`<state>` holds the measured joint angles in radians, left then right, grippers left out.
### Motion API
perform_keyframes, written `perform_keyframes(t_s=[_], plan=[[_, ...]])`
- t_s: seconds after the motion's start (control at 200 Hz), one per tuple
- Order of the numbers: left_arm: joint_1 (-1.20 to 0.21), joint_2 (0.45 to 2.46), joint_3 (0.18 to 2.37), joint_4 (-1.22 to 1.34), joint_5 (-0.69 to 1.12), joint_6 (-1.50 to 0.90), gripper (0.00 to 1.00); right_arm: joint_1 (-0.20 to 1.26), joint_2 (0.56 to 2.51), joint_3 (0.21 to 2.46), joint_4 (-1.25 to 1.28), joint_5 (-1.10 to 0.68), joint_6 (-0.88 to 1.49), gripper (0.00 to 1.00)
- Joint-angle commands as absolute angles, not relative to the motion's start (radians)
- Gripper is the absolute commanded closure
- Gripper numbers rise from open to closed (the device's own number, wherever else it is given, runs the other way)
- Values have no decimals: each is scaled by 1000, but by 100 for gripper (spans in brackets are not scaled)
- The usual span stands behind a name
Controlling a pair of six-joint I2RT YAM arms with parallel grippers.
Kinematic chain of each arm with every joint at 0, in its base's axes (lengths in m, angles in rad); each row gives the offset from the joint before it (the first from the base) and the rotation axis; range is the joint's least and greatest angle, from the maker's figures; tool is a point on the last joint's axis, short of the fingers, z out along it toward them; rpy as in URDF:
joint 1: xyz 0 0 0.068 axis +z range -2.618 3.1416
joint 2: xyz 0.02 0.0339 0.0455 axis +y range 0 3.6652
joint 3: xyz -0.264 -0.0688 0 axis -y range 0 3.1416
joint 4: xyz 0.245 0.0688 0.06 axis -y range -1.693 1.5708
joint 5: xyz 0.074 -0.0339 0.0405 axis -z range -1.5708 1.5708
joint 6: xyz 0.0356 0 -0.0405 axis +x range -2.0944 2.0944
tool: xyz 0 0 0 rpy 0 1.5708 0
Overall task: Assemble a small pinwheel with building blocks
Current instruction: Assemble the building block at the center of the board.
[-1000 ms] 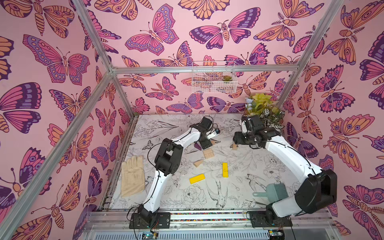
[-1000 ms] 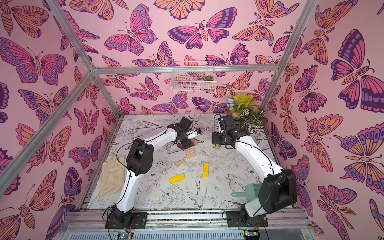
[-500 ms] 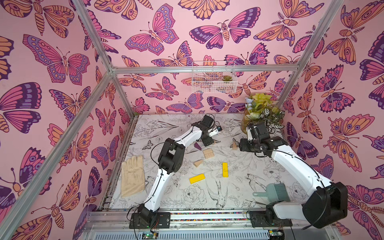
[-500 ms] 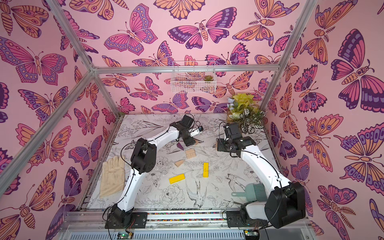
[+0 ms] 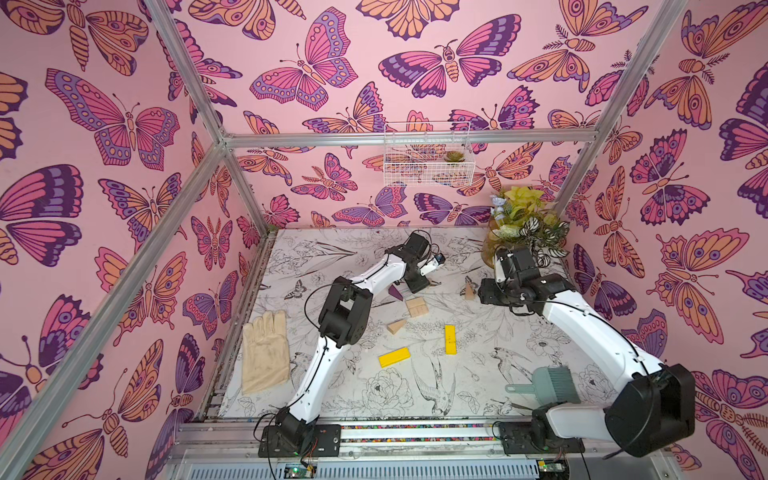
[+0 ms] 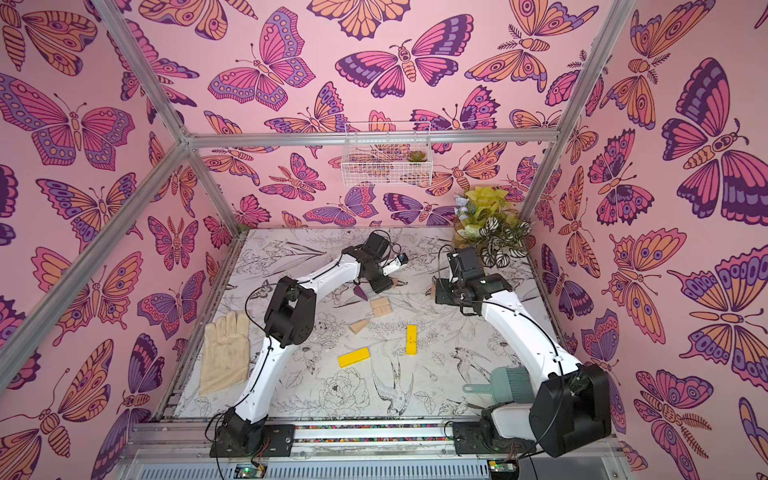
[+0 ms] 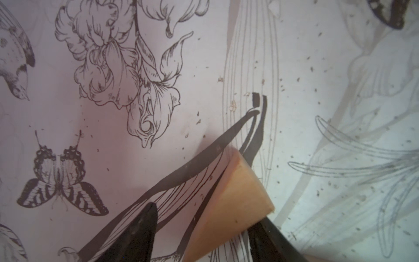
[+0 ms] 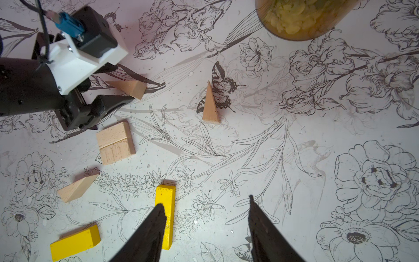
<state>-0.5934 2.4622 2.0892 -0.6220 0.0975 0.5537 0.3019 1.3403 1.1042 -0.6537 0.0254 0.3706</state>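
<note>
The left claw [image 7: 210,211] is down at the table [image 8: 294,158] with a tan wedge [image 7: 233,197] between its fingers. One finger [image 7: 269,236] touches the wood. The other finger [image 7: 140,226] stands a little off it, with a strip of printed table showing in the gap. As far as I can make out from so close an angle, the jaws are half wide around the piece, not clamped on it.

Just beside this claw, toward the arm bases, two tan rectangular blocks [image 8: 115,143] lie pressed side by side. The dark purple wedge [image 5: 395,292] lies close on the claw's other flank, by the left forearm. Farther out toward the bases lies a second tan wedge [image 8: 77,189], then one yellow bar [image 8: 165,195] and the other yellow bar [image 8: 74,242], apart from each other.

Between the two claws a third tan wedge [image 8: 210,106] stands upright on a printed butterfly [image 8: 223,90]. The right claw [image 8: 205,202] hangs above the table, jaws apart and empty.

Well away from both claws, a beige glove [image 5: 266,353] lies past the left arm, and a teal brush [image 5: 548,384] lies by the right arm's base.
</note>
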Motion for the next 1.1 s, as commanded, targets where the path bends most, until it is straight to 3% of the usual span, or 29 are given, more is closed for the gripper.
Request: perform_keyframes(t_s=[0.0, 0.245, 0.451, 1.097], plan=[[-602, 2495, 2102, -644, 86, 472, 42, 296, 1324, 1090, -669, 26, 387, 39], [-604, 2507, 2109, -659, 54, 305, 51, 296, 1315, 1070, -656, 20, 394, 40], [-604, 2531, 2160, -680, 87, 149, 64, 296, 1306, 1051, -650, 21, 397, 40], [-634, 2499, 2099, -696, 107, -139, 80, 296, 1291, 1014, -624, 21, 404, 41]])
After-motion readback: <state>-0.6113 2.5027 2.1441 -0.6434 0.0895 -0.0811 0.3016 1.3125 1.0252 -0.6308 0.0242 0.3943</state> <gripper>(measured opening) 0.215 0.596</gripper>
